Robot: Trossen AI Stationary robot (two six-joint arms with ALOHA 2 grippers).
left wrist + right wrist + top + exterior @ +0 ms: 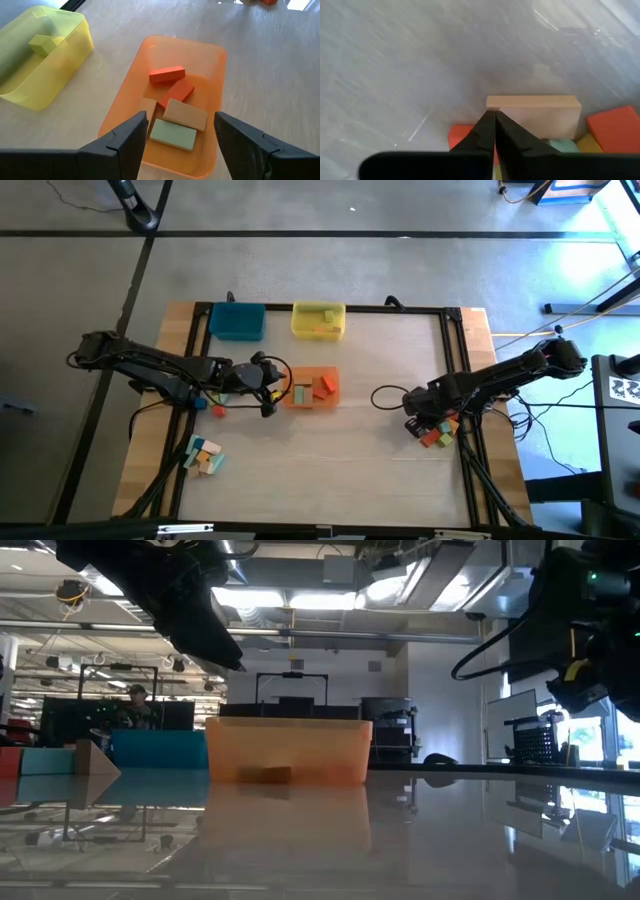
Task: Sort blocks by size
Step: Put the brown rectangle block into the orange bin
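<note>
right gripper (495, 120), fingers pinched together on nothing, sits over the blocks (438, 435) at the table's right edge; left gripper (177, 137) hovers wide above the orange tray (212, 60). next: a fresh grasp.

We find no legible text, label, brand, number or sign in any of the four views. At the right edge of the overhead view a white board (626, 389) carries black square marker patterns, but these hold no readable characters. The screens and equipment in the room beyond the bench, seen from the low view, show nothing we can read.
</note>
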